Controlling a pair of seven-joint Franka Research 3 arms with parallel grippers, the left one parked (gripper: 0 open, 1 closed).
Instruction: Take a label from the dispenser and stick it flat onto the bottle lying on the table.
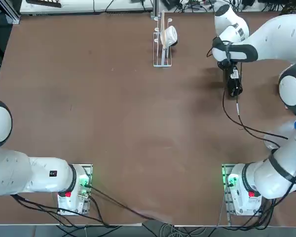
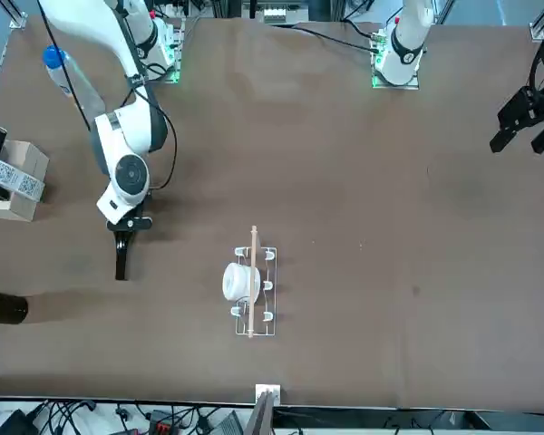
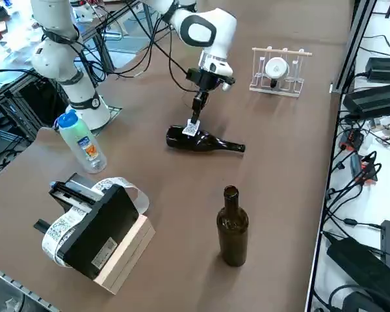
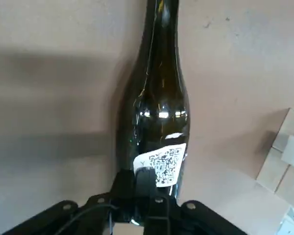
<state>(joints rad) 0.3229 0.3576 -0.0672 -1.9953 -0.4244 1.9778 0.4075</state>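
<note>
The dark glass bottle [image 3: 205,142] lies on its side on the brown table, with its neck pointing away from the arm's base. My right gripper [image 3: 195,117] hangs just above the bottle's body, tilted down. In the wrist view the gripper [image 4: 145,180] is shut on one edge of a small white printed label [image 4: 164,164]. The rest of the label rests against the bottle [image 4: 157,98]. From the side the label [image 3: 192,128] reaches from the fingertips down to the glass. The dispenser [image 3: 94,227], with its strip of printed labels, stands at the table's near corner.
A second dark bottle [image 3: 233,227] stands upright between the lying bottle and the table corner. A clear plastic bottle with a blue cap [image 3: 82,143] stands near the arm's base. A clear acrylic rack [image 3: 279,70] holding a white lump sits at the far side.
</note>
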